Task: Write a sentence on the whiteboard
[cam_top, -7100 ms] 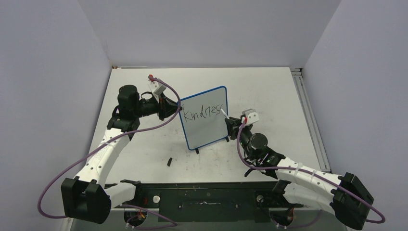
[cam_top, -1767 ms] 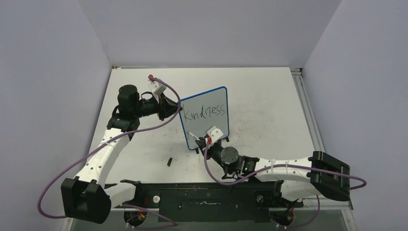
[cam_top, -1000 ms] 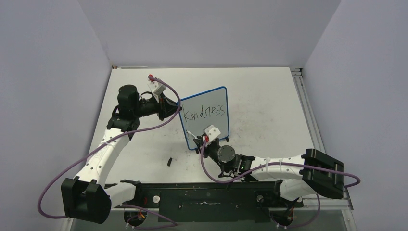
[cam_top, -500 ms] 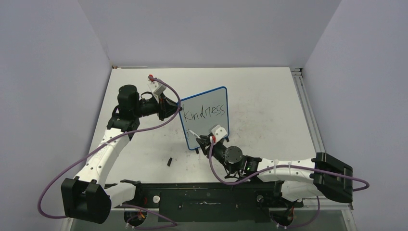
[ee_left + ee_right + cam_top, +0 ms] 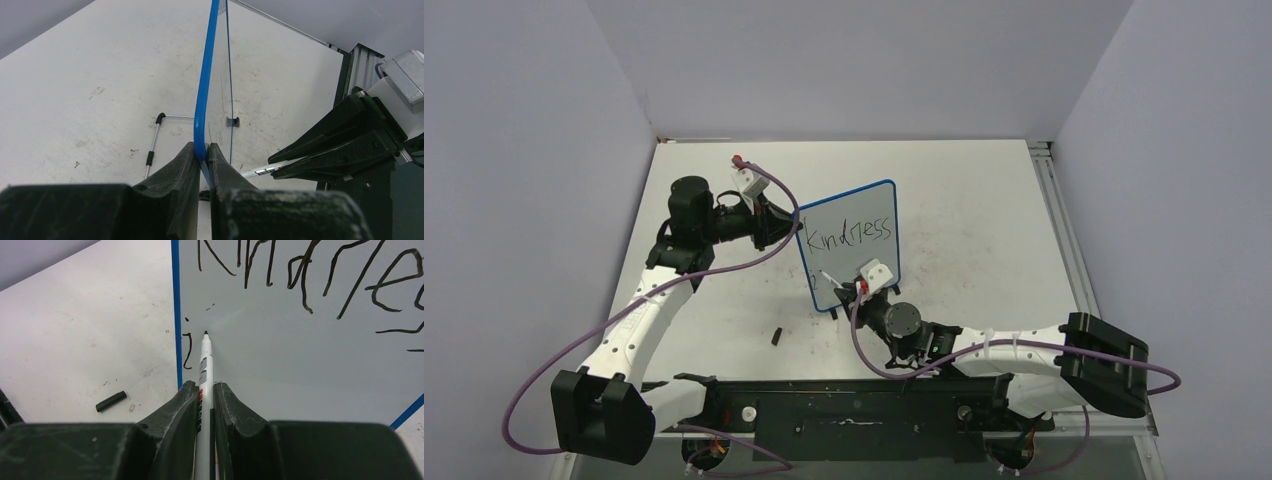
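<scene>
The whiteboard [image 5: 854, 262], white with a blue frame, stands upright mid-table. Black lettering [image 5: 852, 234] on its upper line reads "Kindness"; a small "i" [image 5: 187, 350] sits at the lower left. My left gripper [image 5: 786, 228] is shut on the board's left frame edge [image 5: 202, 115]. My right gripper [image 5: 856, 292] is shut on a white marker [image 5: 204, 372], black tip touching or just off the board's lower left, right of the "i". The marker also shows in the left wrist view [image 5: 262, 170].
The marker's black cap [image 5: 777, 336] lies on the table in front of the board's lower left, also in the right wrist view [image 5: 111, 401]. The board's wire stand [image 5: 155, 142] rests behind it. An aluminium rail [image 5: 1064, 240] runs along the table's right edge.
Since "Kindness" was finished, my right arm has swung from the board's right side down to its lower left. Over the last second it has shifted slightly there. The left arm has not moved.
</scene>
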